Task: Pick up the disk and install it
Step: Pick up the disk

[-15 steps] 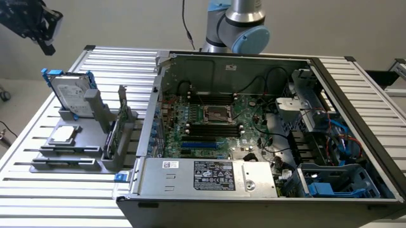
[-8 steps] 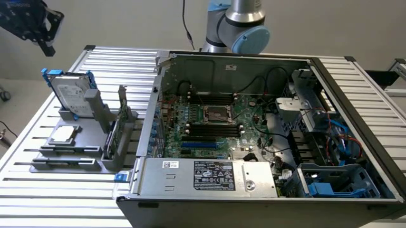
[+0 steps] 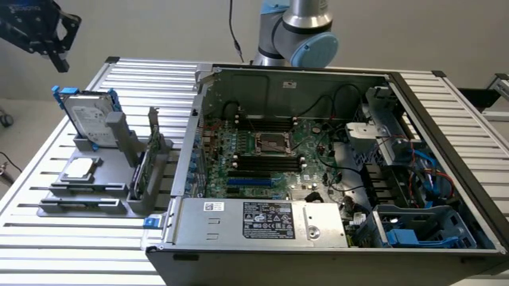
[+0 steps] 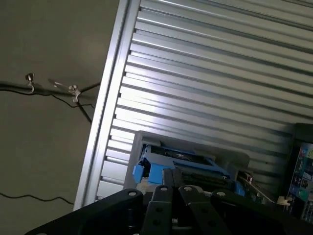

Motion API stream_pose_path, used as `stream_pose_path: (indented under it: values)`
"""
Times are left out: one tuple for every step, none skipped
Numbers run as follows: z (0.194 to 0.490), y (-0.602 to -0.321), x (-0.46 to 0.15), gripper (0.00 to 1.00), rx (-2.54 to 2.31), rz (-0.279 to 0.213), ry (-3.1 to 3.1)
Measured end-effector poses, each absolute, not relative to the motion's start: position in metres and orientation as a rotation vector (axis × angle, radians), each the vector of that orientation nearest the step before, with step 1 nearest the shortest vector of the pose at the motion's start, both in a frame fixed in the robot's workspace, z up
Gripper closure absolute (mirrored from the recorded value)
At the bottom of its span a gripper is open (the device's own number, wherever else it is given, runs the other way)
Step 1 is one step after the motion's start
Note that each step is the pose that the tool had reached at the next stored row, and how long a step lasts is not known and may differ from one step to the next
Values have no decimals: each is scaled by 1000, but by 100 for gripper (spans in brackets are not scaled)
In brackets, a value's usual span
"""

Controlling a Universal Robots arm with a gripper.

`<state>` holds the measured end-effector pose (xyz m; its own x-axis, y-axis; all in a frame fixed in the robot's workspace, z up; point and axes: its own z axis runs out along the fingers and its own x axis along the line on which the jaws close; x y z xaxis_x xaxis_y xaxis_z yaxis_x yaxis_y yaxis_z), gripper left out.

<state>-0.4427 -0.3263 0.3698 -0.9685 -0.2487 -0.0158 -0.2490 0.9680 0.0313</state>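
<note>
Tool point(image 3: 57, 59) hangs in the air at the exterior view's far left, over the counter point(image 3: 47, 238), fingers closed tight w/ nothing between them. In the wrist view the closed tool point(image 4: 174, 195) looks down over the disk point(image 4: 176, 164). The disk point(image 3: 89, 116) stands upright on edge in a grey holder point(image 3: 87, 205) on the left part of the counter, label side toward the camera, blue rails point(image 3: 57, 98) on both side edges. Tool is above it & apart, not touching. A smaller flat silver processor chip lies in the same holder, just nearer than the disk. Right of the holder sits an open PC case point(image 3: 263, 86), motherboard point(image 3: 266, 155) exposed, PSU point(image 3: 263, 221) along the near edge, blue plastic parts point(image 3: 402, 235) at near right. Arm base point(image 3: 298, 30) rises at the far side behind the case.
</note>
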Motion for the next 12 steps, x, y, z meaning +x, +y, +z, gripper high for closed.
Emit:
stream_pose_path:
  values:
    - [369, -326, -443, 89, -421, 52, 3102]
    - [369, -326, -443, 89, -449, 52, 3098]
    - [368, -326, -443, 89, -477, 52, 3094]
    - [368, -326, -443, 89, -505, 53, 3090]
    - [368, -326, -443, 89, -533, 53, 3086]
    - [367, -326, -443, 89, -561, 53, 3082]
    - [367, -326, -443, 89, -589, 53, 3077]
    - [366, -326, -443, 89, -617, 53, 3072]
    - [366, -326, -443, 89, -645, 53, 3067]
    - [365, -326, -443, 89, -673, 54, 3061]
    - [365, -326, -443, 89, -703, 54, 3055]
    - [364, -326, -443, 89, -730, 54, 3049]
